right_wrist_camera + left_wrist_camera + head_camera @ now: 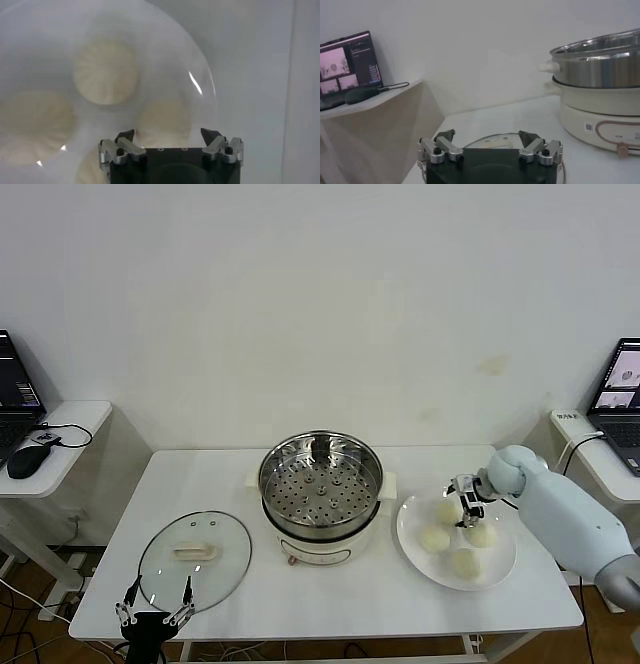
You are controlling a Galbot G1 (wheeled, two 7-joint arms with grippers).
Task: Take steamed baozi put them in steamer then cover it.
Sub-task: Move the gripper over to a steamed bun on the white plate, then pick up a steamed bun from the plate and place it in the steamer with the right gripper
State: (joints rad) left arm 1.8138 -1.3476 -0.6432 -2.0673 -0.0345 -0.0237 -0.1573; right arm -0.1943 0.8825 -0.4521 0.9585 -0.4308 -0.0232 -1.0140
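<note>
The left gripper [153, 616] waits spread wide and empty beside one glass cover [195, 560], near-left of the shiny perforated steamer [320, 482]. Right of the steamer, four pleated round baozi [434, 539] sit on one white plate [502, 572]; the right gripper [467, 504] hovers above them, open and empty.

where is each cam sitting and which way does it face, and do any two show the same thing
Head view: on the robot's head, looking forward and down at the table; left gripper and right gripper show.
Left wrist view: low by the table's near edge, facing the back wall over the cover, steamer at the right; its open fingers show.
Right wrist view: above the plate, looking down at the steamed baozi.
Shared: head and right wrist views both show the baozi on the plate.
</note>
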